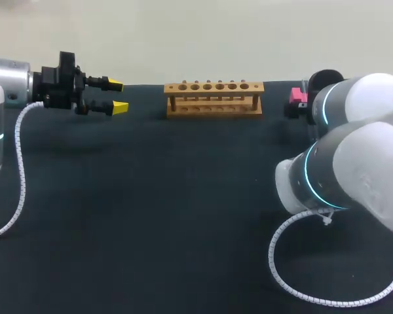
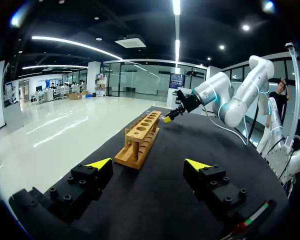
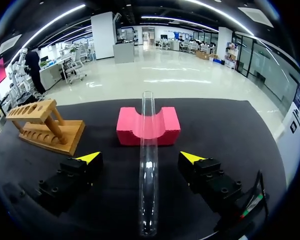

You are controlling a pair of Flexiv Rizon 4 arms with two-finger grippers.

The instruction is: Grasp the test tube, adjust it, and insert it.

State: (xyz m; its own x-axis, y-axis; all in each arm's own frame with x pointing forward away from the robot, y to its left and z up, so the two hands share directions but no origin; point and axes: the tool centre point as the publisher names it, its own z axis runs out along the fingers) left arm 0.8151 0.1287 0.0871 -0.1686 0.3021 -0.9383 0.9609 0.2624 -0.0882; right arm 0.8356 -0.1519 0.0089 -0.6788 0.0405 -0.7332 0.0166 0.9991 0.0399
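Our dark table point(image 1: 150, 216) carries everything. Our right arm point(image 1: 354, 150) folds in from its side. Our left arm point(image 1: 13, 85) is held level, well short of the work.

Ahead of the left gripper point(image 2: 148, 164), a little off to one side, stands the wooden rack point(image 2: 140, 140). As far as we can see, all of its holes are empty. That gripper's fingers are spread wide, with nothing between them.

The right gripper point(image 3: 140, 157) is also spread wide. Just ahead of it sits the pink cradle block point(image 3: 148, 127), with the rack off to one side and further out.

The test tube point(image 3: 148, 165) lies in the block's groove and runs back towards us, straight down the middle between the right fingers. Both yellow tips stand apart from the glass and neither touches it.

We judge the task barely begun. The right gripper is lined up around the tube, but the grasp has not been made. Closing on the tube, lifting it, setting it upright and putting it into a rack hole are all left to do.
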